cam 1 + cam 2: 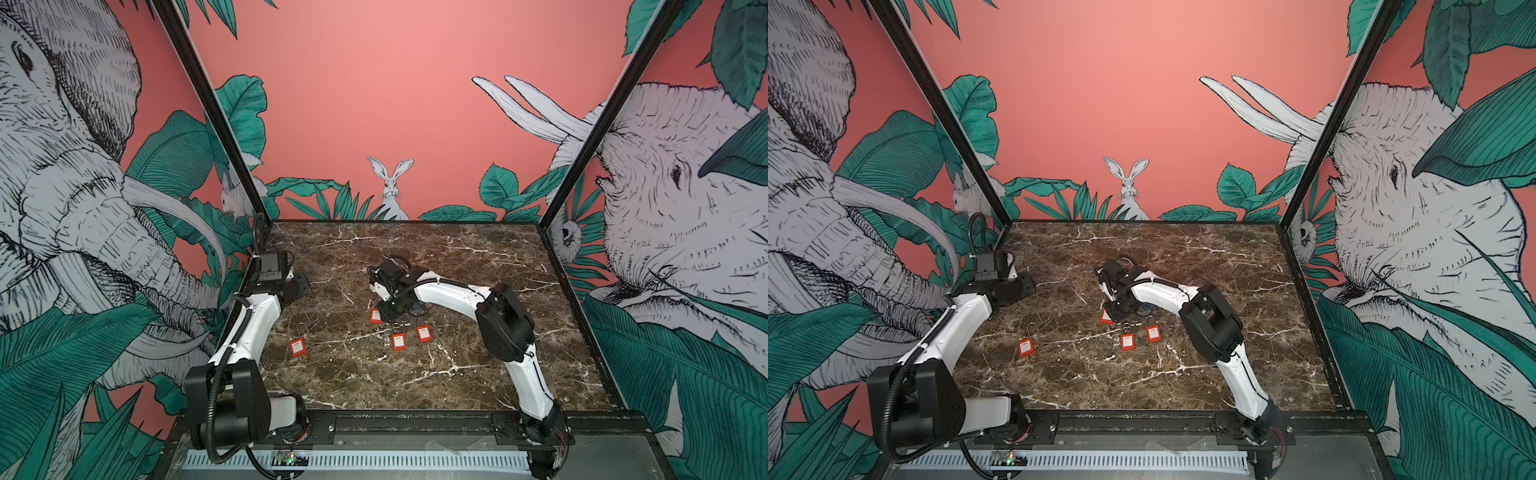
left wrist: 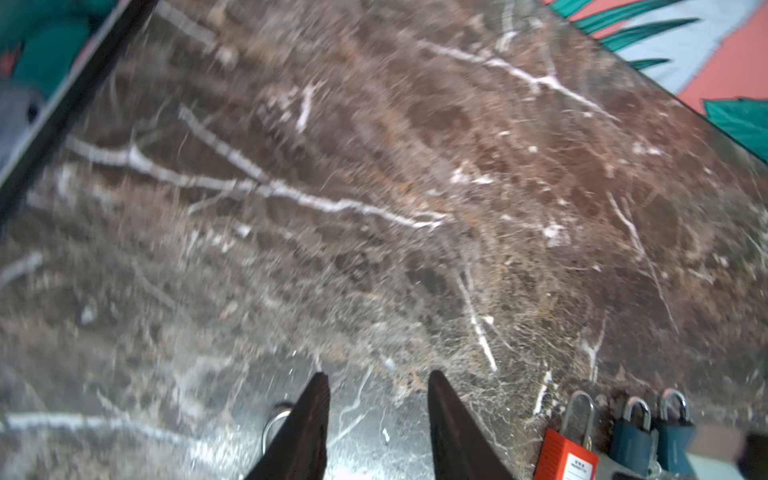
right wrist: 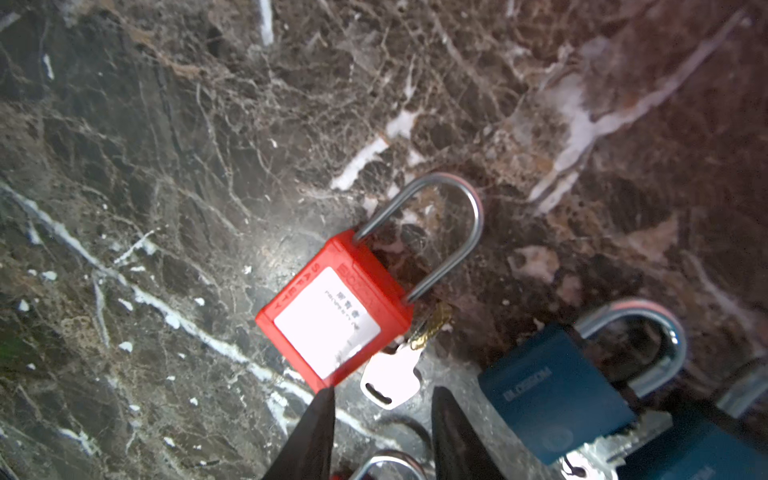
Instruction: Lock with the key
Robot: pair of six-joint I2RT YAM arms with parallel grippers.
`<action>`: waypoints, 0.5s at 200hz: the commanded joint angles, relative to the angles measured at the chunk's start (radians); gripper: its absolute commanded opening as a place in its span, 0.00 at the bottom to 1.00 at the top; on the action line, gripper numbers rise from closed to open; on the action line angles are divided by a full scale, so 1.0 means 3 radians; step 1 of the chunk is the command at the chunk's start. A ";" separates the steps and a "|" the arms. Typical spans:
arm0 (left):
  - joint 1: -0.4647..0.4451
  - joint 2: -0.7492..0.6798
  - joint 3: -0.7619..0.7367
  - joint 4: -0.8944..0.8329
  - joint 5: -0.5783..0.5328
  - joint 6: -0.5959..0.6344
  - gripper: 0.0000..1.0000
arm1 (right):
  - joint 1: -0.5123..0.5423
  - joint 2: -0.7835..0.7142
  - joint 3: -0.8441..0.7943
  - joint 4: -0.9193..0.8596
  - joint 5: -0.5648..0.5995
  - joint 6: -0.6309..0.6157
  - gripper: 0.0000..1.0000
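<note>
Closing in on three sides with coral-pink mural walls (image 1: 374,104), evenly lit. Showing a white rabbit (image 1: 390,187) at mid back wall, peering over green leaves (image 1: 332,203). Filling the left panel with a line-drawn elephant (image 1: 62,166) and the right with a second tusked grey animal (image 1: 673,187). Slanting up from the back corners as black frame posts (image 1: 208,112). Lying below as a dark brown marble tabletop (image 1: 478,270), streaked with white veins and catching a dull sheen. Edging the front with a black rail (image 1: 415,419) and a white slotted strip (image 1: 415,459).
</note>
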 commanded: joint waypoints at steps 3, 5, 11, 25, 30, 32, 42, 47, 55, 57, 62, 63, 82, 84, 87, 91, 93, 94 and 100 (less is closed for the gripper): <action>0.0072 -0.0139 -0.0163 -0.0109 0.0092 -0.0447 0.43 | 0.0015 -0.0300 -0.0072 0.0100 0.0118 -0.0128 0.40; 0.0072 -0.0140 -0.0171 -0.0109 0.0084 -0.0456 0.44 | 0.0015 -0.0314 -0.0086 0.0117 0.0130 -0.0141 0.40; 0.0068 -0.0135 -0.0191 -0.0133 0.0053 -0.0481 0.45 | 0.0012 -0.0357 -0.0133 0.0162 0.0176 -0.0183 0.40; 0.0072 -0.0097 -0.0178 -0.0258 -0.0040 -0.0530 0.46 | 0.0015 -0.0467 -0.0263 0.0288 0.0293 -0.0281 0.41; 0.0070 -0.0075 -0.0170 -0.0308 -0.0068 -0.0548 0.47 | 0.0015 -0.0503 -0.0310 0.0339 0.0322 -0.0319 0.41; 0.0072 -0.0071 -0.0172 -0.0329 -0.0083 -0.0559 0.47 | 0.0015 -0.0513 -0.0326 0.0356 0.0329 -0.0334 0.42; 0.0072 -0.0041 -0.0182 -0.0413 -0.0145 -0.0641 0.49 | 0.0007 -0.0558 -0.0389 0.0405 0.0382 -0.0399 0.42; 0.0072 -0.0031 -0.0210 -0.0420 -0.0157 -0.0693 0.50 | 0.0004 -0.0569 -0.0410 0.0422 0.0399 -0.0422 0.43; 0.0071 -0.0015 -0.0260 -0.0447 -0.0171 -0.0803 0.53 | 0.0003 -0.0575 -0.0437 0.0434 0.0413 -0.0458 0.43; 0.0072 -0.0013 -0.0270 -0.0454 -0.0172 -0.0830 0.54 | 0.0000 -0.0577 -0.0440 0.0438 0.0411 -0.0464 0.44; 0.0068 -0.0003 -0.0295 -0.0487 -0.0168 -0.0886 0.58 | -0.0006 -0.0573 -0.0447 0.0436 0.0410 -0.0475 0.44; 0.0070 -0.0002 -0.0303 -0.0493 -0.0170 -0.0898 0.58 | -0.0008 -0.0574 -0.0448 0.0439 0.0408 -0.0475 0.44; 0.0072 -0.0015 -0.0378 -0.0591 -0.0290 -0.1036 0.65 | -0.0044 -0.0554 -0.0461 0.0453 0.0358 -0.0486 0.45; 0.0069 -0.0023 -0.0381 -0.0607 -0.0320 -0.1050 0.67 | -0.0046 -0.0558 -0.0471 0.0462 0.0355 -0.0486 0.45; 0.0072 -0.0033 -0.0392 -0.0625 -0.0355 -0.1068 0.69 | -0.0054 -0.0559 -0.0478 0.0477 0.0349 -0.0484 0.45; 0.0070 -0.0048 -0.0402 -0.0657 -0.0409 -0.1095 0.74 | -0.0062 -0.0562 -0.0496 0.0494 0.0344 -0.0479 0.45; 0.0072 -0.0057 -0.0402 -0.0676 -0.0430 -0.1102 0.76 | -0.0066 -0.0564 -0.0505 0.0502 0.0339 -0.0477 0.45; 0.0072 -0.0060 -0.0402 -0.0684 -0.0449 -0.1111 0.77 | -0.0069 -0.0562 -0.0505 0.0510 0.0336 -0.0476 0.45; 0.0067 -0.0092 -0.0412 -0.0731 -0.0529 -0.1152 0.81 | -0.0084 -0.0573 -0.0525 0.0539 0.0317 -0.0476 0.45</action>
